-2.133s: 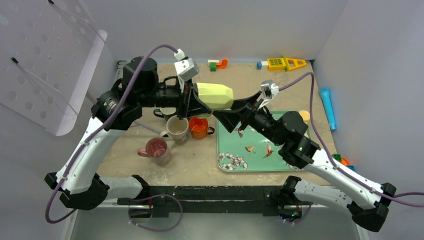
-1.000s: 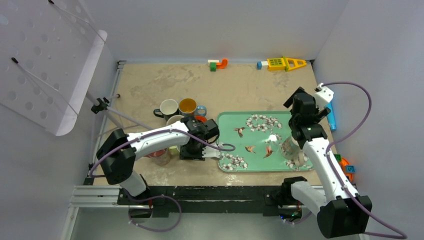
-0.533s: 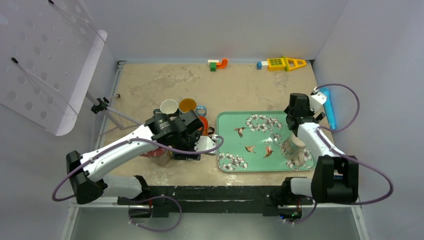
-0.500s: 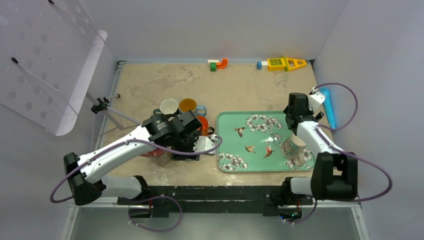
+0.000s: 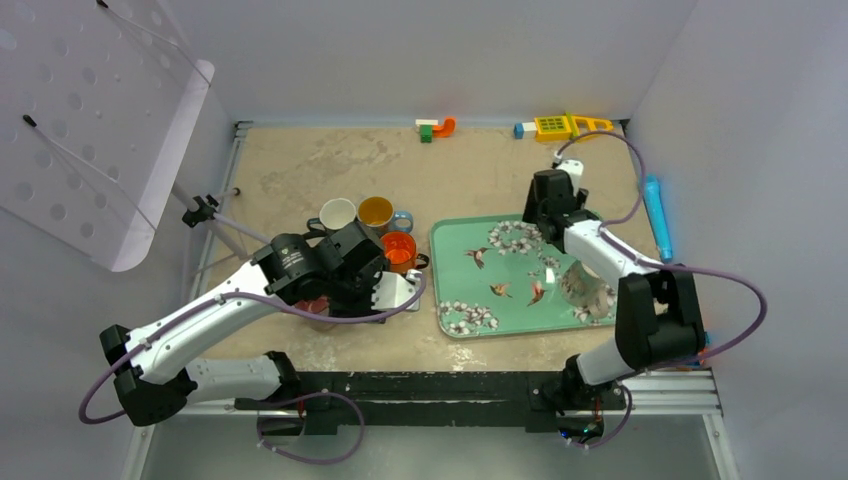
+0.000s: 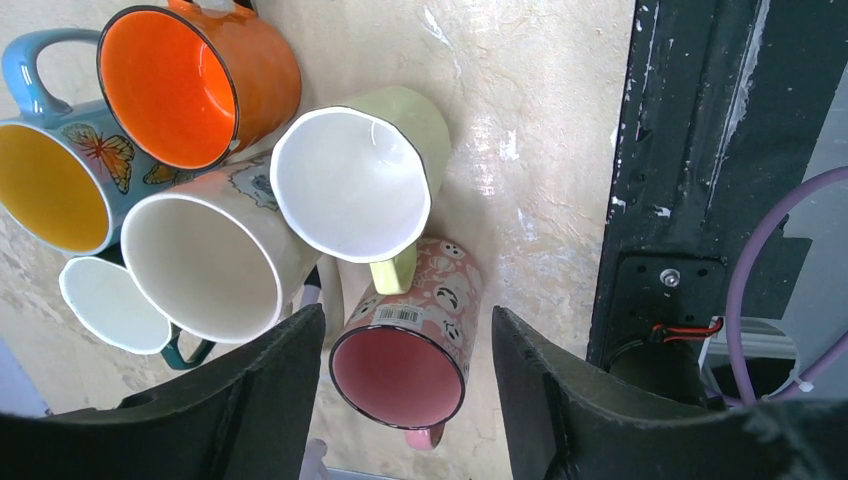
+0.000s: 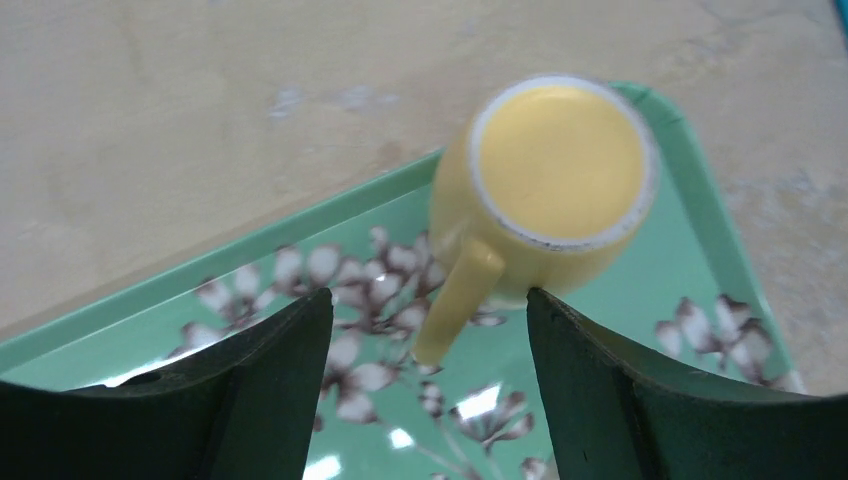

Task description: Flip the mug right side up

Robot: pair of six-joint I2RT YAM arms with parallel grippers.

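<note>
A yellow mug [image 7: 545, 190] stands bottom up near a far corner of the green flowered tray [image 7: 650, 330], its handle pointing back at me. In the top view my right arm hides this mug. My right gripper [image 7: 428, 300] [image 5: 545, 212] hangs open just short of the mug, the handle's tip lying between the finger lines without touching. A beige mug [image 5: 588, 287] also stands on the tray [image 5: 455, 270], by its right edge. My left gripper [image 6: 405, 315] [image 5: 350, 290] is open above a pink smiley mug [image 6: 410, 350] and holds nothing.
Left of the tray several upright mugs stand in a tight cluster: orange [image 6: 190, 85], blue butterfly [image 6: 60, 170], cream [image 6: 210, 265], pale green [image 6: 355, 180]. Toys [image 5: 565, 127] lie at the back wall, and a blue tube [image 5: 655, 215] lies at the right. A perforated panel [image 5: 90, 130] leans at the left.
My right arm swung left from the table's right side to the tray's far edge. My left gripper drew back from the tray's left edge to over the mug cluster. The tray shifted slightly left.
</note>
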